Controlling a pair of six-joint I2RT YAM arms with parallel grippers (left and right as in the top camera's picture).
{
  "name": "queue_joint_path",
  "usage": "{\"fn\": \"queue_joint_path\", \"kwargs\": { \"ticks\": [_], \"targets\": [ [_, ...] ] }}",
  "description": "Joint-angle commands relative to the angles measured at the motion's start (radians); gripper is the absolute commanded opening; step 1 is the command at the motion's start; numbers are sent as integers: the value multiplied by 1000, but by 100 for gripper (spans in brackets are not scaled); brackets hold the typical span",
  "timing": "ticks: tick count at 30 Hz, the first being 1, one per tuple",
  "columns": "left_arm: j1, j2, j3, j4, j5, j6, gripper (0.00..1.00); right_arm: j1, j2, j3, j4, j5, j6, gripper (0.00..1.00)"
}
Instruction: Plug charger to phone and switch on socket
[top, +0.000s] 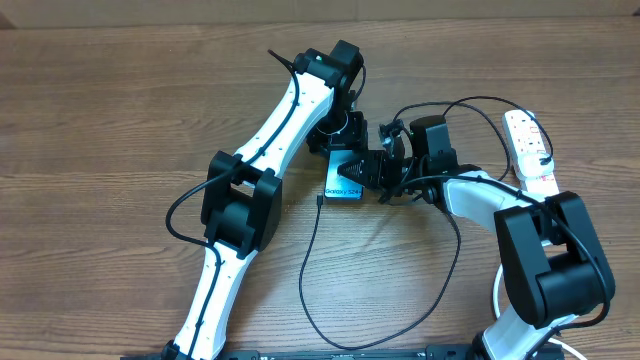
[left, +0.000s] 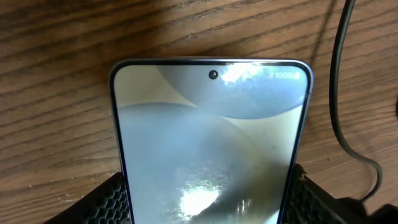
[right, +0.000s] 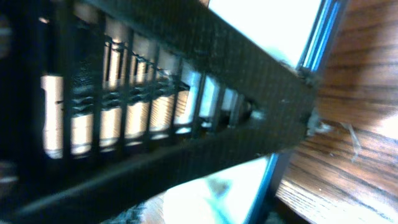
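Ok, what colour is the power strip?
The power strip is white with reddish markings; the overhead view shows it best.

We are looking at a robotics lab bench: a brown wood-grain counter (top: 110, 90) carries two white-and-black jointed robot arms (top: 268, 128), a white oblong power strip with red switches (top: 522, 135) and a thin black cable (top: 303, 285) looping loose between them.

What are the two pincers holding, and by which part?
The left pincer holds the phone by its two long side edges. The right pincer is over the phone as well, but whether it grips anything cannot be told.
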Motion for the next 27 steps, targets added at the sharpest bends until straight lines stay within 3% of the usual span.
{"fn": "queue_joint_path", "kwargs": {
  "ticks": [1,7,10,27],
  "targets": [
    [-13,-2,27,8,66,13,52,40,0,9,23,-43,-5,36],
    [-13,-2,27,6,66,13,52,40,0,9,32,10,-5,21],
    [-13,-2,27,9,66,13,52,40,0,9,41,9,-5,4],
    [34,-5,37,-10,60,20,71,40,0,9,31,43,-18,4]
  ]
}}
